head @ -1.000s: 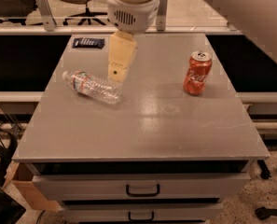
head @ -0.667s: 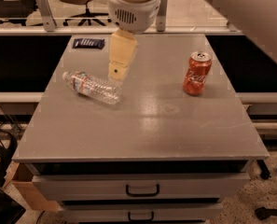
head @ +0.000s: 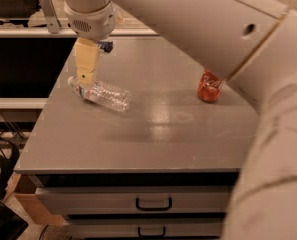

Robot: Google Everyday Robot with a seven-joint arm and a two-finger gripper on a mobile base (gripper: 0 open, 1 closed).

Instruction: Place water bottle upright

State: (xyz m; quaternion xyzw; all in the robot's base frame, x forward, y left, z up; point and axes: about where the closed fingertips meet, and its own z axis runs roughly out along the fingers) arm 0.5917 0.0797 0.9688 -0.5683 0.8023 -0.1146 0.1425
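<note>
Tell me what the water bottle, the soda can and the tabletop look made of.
Water bottle: clear plastic, ribbed and see-through. Soda can: likely painted metal, with a glossy orange-red skin. Tabletop: grey, semi-gloss, probably laminate or coated metal; it reflects light. The gripper sits over the bottle's cap end.

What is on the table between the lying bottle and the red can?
Nothing: the camera view shows only bare table top between the water bottle and the soda can. The gripper is at the bottle's cap end.

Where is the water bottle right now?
In the camera view, the water bottle lies on its side on the left part of the grey table, with the gripper at its left end.
</note>
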